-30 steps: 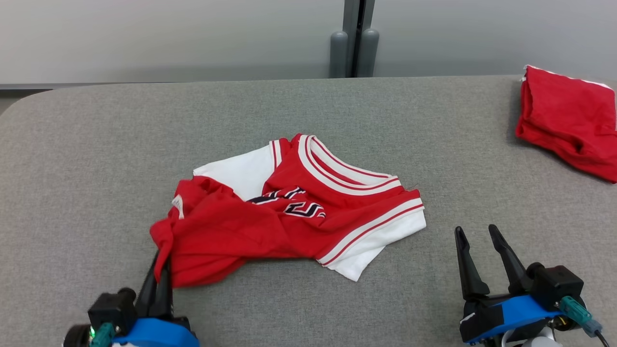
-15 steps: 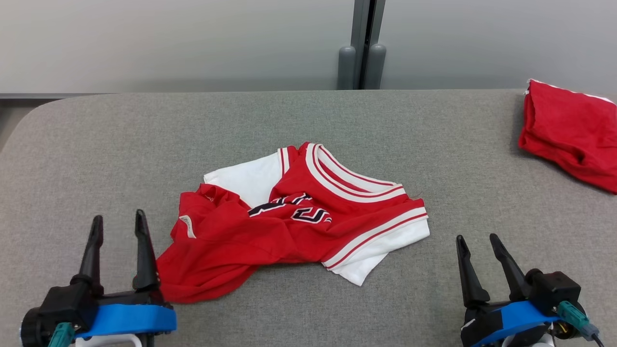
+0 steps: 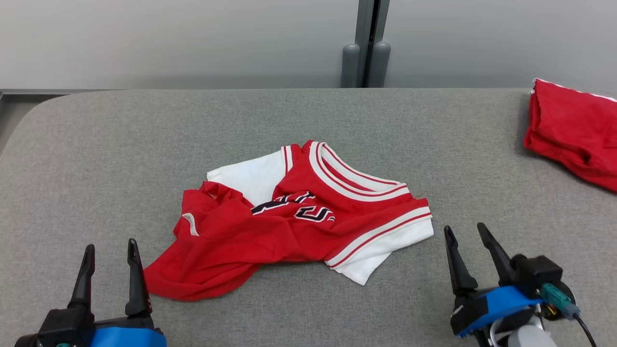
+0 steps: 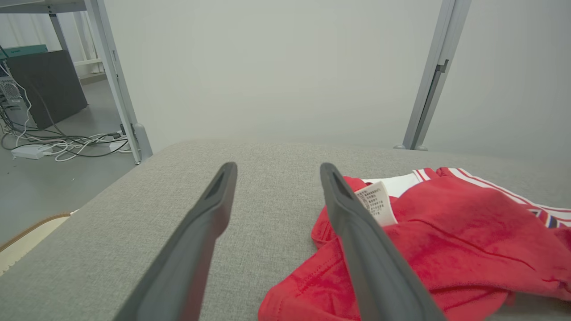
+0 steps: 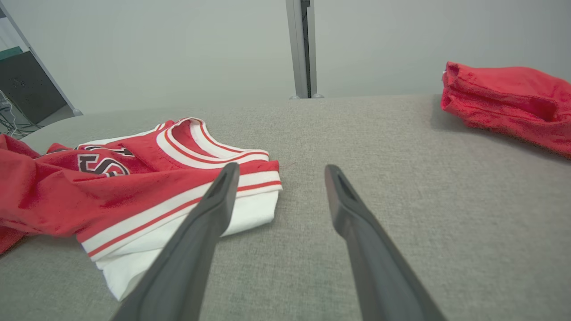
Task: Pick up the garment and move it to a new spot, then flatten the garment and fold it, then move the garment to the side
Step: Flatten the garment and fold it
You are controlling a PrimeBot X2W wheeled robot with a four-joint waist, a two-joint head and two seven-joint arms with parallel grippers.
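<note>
While the left gripper hangs spread and empty just beside the red basketball jersey, and the right gripper stands equally open near its white sleeve, the jersey lies crumpled in the middle of the grey padded table. By that look, flattening, folding and moving aside are not yet done.

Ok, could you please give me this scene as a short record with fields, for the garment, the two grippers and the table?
garment: crumpled red and white sports jersey, lying mid-table, not flattened
left gripper: jaws open, empty, beside the jersey's near-left edge
right gripper: jaws open, empty, apart from the jersey on its right
surface: grey fabric-covered table
other item: folded red cloth, far right corner
</note>
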